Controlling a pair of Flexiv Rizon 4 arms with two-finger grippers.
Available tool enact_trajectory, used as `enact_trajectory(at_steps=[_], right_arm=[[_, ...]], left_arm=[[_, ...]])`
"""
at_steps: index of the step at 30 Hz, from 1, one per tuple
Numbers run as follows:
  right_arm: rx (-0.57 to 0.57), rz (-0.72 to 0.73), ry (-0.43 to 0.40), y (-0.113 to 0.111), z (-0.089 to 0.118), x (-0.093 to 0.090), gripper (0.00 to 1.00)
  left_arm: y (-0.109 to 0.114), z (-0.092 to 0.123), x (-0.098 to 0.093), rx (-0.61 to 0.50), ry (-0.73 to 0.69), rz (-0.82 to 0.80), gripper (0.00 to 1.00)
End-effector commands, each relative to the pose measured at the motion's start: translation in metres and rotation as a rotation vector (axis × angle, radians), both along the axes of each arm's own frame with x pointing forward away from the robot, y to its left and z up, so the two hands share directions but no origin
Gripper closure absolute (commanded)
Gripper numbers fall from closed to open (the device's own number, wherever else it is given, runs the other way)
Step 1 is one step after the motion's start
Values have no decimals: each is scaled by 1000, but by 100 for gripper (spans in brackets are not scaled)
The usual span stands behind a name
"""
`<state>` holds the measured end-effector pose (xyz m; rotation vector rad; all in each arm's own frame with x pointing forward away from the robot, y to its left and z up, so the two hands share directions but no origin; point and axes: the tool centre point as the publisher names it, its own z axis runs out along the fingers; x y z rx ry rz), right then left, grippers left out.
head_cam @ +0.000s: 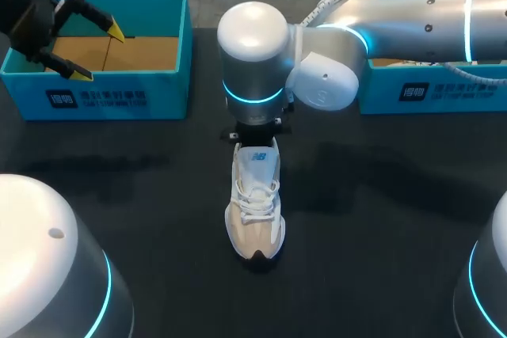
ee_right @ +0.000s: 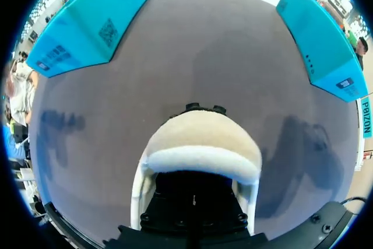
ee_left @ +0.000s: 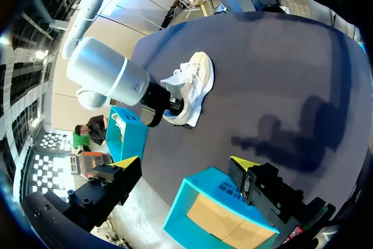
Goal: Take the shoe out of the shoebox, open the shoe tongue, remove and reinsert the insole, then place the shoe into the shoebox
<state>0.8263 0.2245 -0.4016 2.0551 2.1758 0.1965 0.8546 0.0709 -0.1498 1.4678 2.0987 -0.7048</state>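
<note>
A white and beige shoe (head_cam: 255, 203) stands upright on the black table, toe toward the front edge. My right arm (head_cam: 396, 17) comes in across the back, and its gripper (head_cam: 255, 134) points down into the heel end of the shoe (ee_right: 201, 144); its fingertips are hidden inside the opening. At the back left, my left gripper (head_cam: 97, 53) hangs open and empty above the left blue shoebox (head_cam: 103, 93). In the left wrist view that gripper (ee_left: 185, 162) is spread wide over the box (ee_left: 201, 202), with the shoe (ee_left: 192, 86) farther ahead.
A second blue shoebox (head_cam: 428, 93) stands at the back right, partly behind my right arm. Both boxes flank the shoe in the right wrist view, the left box (ee_right: 87, 27) and the right box (ee_right: 323, 45). The left box's cardboard floor is bare.
</note>
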Motion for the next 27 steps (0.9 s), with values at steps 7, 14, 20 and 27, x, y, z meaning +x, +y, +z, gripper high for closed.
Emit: enact_trajectory(at_steps=[7,14,20,27], right_arm=[[-17,-3,19,-2,-4,-4,100],[-54,-24,25,-9,24,-15,100],[-45,-37,134,-11,42,-22,100],[-20,-61,273,-10,51,-29,100]], left_arm=[[-1,0,-2,5,3,2,0],[-1,-6,2,-5,8,-5,0],[-1,-10,3,-19,15,-11,0],[-2,-13,5,-29,16,-23,0]])
